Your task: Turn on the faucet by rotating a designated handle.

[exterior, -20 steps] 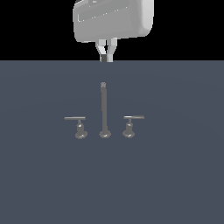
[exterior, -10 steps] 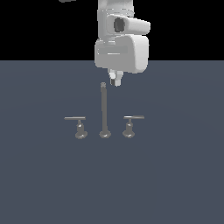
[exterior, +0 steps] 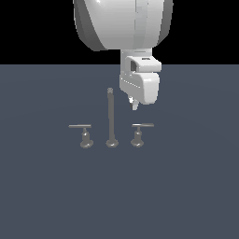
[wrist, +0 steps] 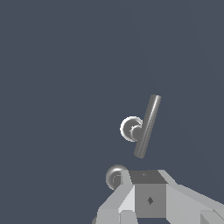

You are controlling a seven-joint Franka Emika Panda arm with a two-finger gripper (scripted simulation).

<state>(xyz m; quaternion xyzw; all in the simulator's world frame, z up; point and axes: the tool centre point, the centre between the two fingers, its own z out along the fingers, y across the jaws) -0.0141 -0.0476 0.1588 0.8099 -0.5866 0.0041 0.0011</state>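
Centrally in the exterior view stands the faucet (exterior: 111, 119), a small grey metal set on a dark slate floor (exterior: 186, 196): a tall thin spout between two short levers on bell bases. The handle (exterior: 142, 126) is the lever right of the spout, its bar level and pale-ended. Just above it hangs the gripper (exterior: 134, 104), apart from it; whether its jaws are parted cannot be told.
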